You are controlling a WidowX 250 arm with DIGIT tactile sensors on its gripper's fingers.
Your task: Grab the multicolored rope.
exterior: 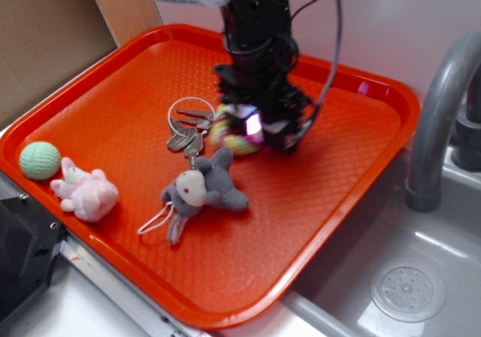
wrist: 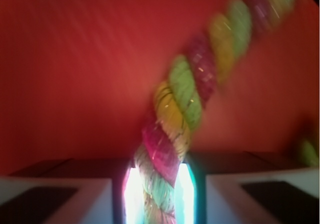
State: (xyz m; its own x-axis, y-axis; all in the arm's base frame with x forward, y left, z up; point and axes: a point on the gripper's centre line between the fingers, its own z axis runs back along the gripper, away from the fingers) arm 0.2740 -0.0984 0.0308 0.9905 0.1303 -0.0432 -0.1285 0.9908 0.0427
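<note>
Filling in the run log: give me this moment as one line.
phase: grasping | gripper: shut on multicolored rope | rope: on orange tray | nearby: keys, grey plush toy

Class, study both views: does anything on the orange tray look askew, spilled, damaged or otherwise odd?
Nothing stands out. The gripper pinches the multicolored rope; keys, toys and ball rest intact on the tray.

The exterior view looks down from high up in front, taking in the whole orange tray (exterior: pixel 113 96). The wrist view sits very close above the tray, looking past the gripper (wrist: pixel 159 194). Both show the multicolored rope (wrist: pixel 187 94) and tray.
</note>
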